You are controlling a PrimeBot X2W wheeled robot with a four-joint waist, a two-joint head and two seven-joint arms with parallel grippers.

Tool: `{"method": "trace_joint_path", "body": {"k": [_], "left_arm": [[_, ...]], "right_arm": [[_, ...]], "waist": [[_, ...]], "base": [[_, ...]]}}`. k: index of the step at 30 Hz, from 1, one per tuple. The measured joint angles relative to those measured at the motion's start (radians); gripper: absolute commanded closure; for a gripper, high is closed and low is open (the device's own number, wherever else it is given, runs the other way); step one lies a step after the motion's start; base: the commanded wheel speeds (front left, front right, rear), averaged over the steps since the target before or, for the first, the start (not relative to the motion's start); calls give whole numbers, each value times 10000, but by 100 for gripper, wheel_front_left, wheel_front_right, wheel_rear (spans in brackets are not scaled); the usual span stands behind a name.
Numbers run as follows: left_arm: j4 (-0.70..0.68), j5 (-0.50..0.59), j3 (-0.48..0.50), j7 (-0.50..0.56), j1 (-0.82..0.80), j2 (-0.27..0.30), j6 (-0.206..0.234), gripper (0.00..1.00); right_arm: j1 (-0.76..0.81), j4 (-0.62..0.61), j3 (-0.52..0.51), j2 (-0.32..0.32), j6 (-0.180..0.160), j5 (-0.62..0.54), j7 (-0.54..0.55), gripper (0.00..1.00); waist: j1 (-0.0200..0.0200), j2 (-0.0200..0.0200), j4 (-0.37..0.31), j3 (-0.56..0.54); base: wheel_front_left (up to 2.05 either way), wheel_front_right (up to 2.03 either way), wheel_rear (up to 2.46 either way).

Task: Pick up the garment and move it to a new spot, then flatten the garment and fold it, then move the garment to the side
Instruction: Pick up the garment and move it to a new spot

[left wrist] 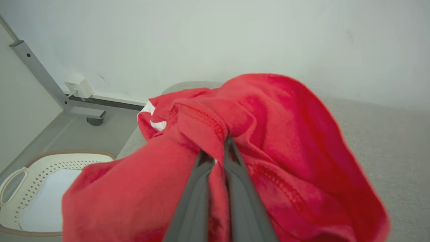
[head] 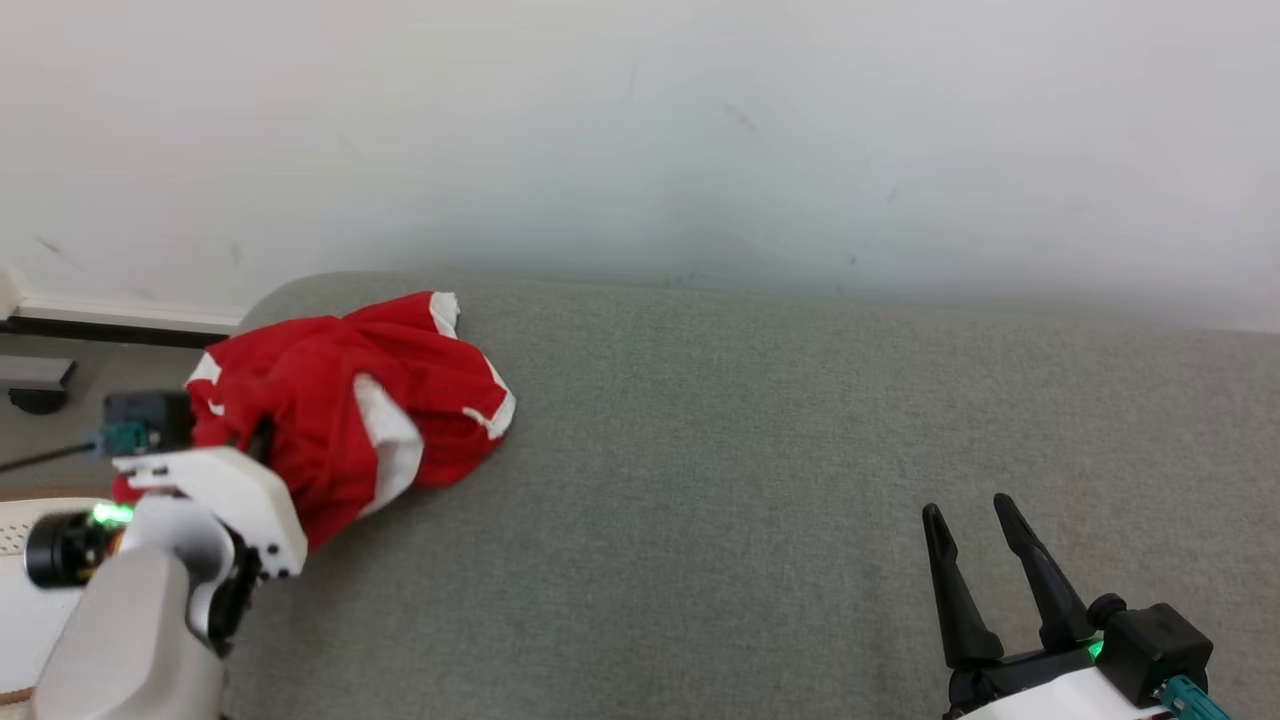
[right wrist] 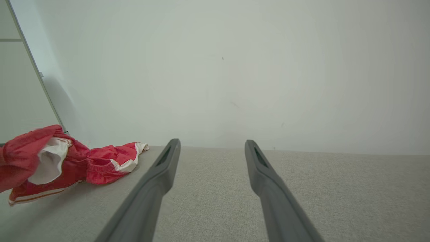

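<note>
Our two left fingers [left wrist: 193, 201] are pressed together, pinching a fold of the one red garment [head: 340, 420]. Our two right fingers [right wrist: 151, 188] stand spread. The garment lies bunched at ten o'clock from the right gripper [head: 970, 512], well apart, near the rounded corner of the grey cloth surface [head: 750, 480]. A white wall [head: 640, 120] stands at twelve. One basket [left wrist: 30, 174] sits on the floor.

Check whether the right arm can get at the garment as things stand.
Probably yes: only bare grey surface lies between it and the garment. That sits far left, though, left jaws shut on it.
</note>
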Motion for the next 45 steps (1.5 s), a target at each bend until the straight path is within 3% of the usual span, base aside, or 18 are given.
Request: {"method": "trace_joint_path", "body": {"k": [10, 16, 21, 29, 36, 42, 43, 45], "left_arm": [[-4809, 90, -447, 1055, 188, -48, 134, 100], [-7304, 10, -1041, 1492, 975, -399, 142, 100], [-8096, 17, -1659, 1515, 1346, -819, 115, 100], [-7072, 38, -2360, 606, 1671, -1475, 171, 100], [-4408, 240, -3185, -694, 1670, -1967, 128, 100], [-2036, 176, -3937, -1697, 1535, -2274, 69, 100], [-1712, 132, -4069, -1831, 1479, -2303, 54, 73], [-1212, 12, -4349, -2059, 1328, -2341, 17, 0]], "right_arm": [[70, 0, -44, 0, 0, 8, 0, 0], [7, 12, -79, -2, 0, -86, 0, 0], [-52, 42, -267, 4, 0, -190, 0, 0], [-237, 17, -456, -6, 0, -385, 0, 0], [-427, -17, -414, -8, 0, -384, 0, 0], [-448, 48, -307, -6, 0, -328, 0, 0], [-448, 77, -303, -8, 0, -318, 0, 0], [-444, 115, -276, -2, 0, -290, 0, 0]], "waist": [[-1, 0, -305, -224], [-1, 0, -1098, -197], [-1, 0, -1960, -103], [0, 1, -3427, 160], [0, 0, -4413, 570], [0, 1, -4835, 861], [0, 1, -4846, 879], [0, 1, -4802, 878]], "base": [[0, 0, 0], [0, 0, 0], [0, 0, 0], [0, 0, 0], [0, 0, 0], [0, 0, 0], [0, 0, 0], [0, 0, 0]]}}
